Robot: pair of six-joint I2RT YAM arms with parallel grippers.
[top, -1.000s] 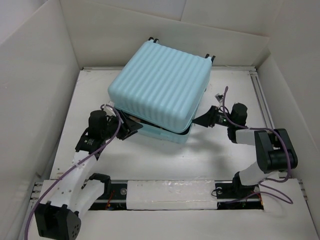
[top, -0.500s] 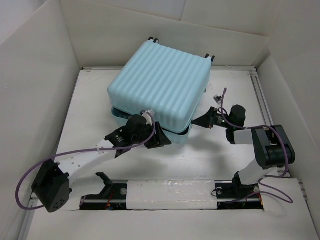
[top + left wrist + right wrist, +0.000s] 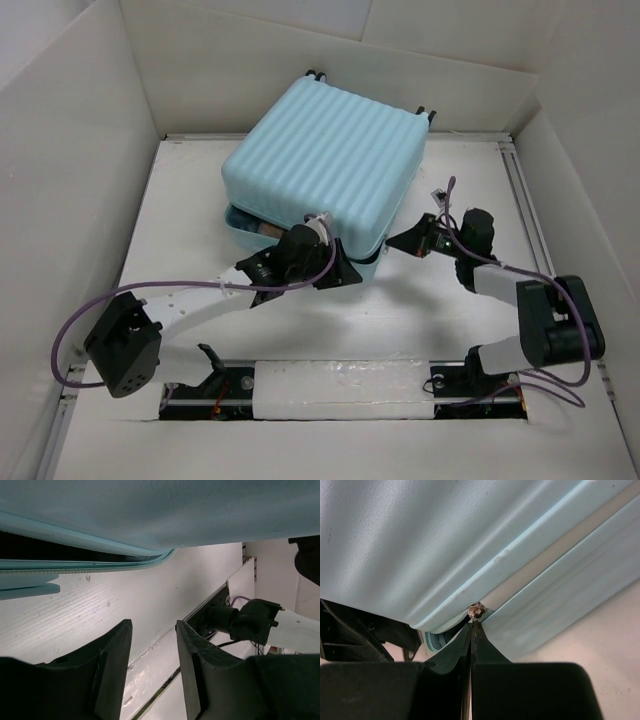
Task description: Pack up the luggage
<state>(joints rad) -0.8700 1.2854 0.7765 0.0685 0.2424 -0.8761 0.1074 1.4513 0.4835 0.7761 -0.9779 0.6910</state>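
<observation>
Luggage (image 3: 325,160): far middle of worktop (image 3: 180,210), lid ajar on left, contents unclear.
Left arm (image 3: 200,300): stretched to luggage's near edge, jaws partly apart, empty.
Right arm (image 3: 500,280): jaws pinched shut on zip pull (image 3: 476,611).

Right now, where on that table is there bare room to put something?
The table is bare between the suitcase and the left wall, and in front between the left arm and right arm. Crowded: the suitcase's near edge, where the left tool and right tool sit.
</observation>
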